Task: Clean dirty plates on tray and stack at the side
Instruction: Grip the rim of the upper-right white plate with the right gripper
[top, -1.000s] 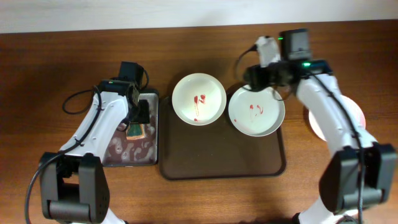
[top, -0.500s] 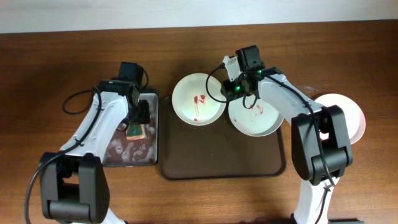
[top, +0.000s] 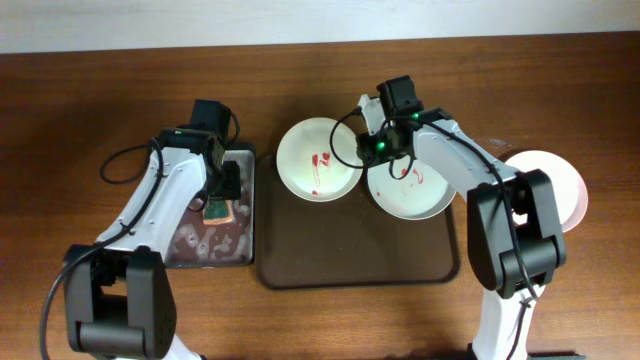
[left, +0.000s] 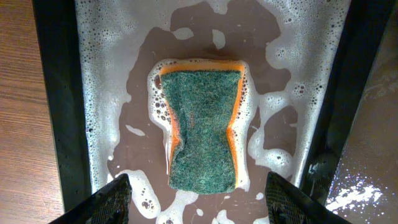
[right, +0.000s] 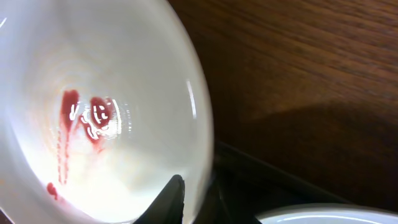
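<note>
Two white plates smeared with red sauce sit on the brown tray (top: 300, 265): the left dirty plate (top: 319, 160) and the right dirty plate (top: 415, 195). My right gripper (top: 372, 150) sits on the left plate's right rim. In the right wrist view its fingers (right: 202, 202) straddle that rim (right: 112, 112), one inside and one outside, closing on it. My left gripper (top: 222, 185) is open and empty, hovering over the green and orange sponge (left: 204, 134), its fingers (left: 202, 202) to either side of the sponge's near end.
The sponge lies in a shallow black tray of soapy water (top: 190, 245) on the left. A clean white plate (top: 560, 190) rests on the wooden table at the right. The right dirty plate's rim shows in the right wrist view (right: 323, 214).
My right arm swung left from the right plate's far side to the left plate's rim, then settled closer on it. The left arm has not moved.
</note>
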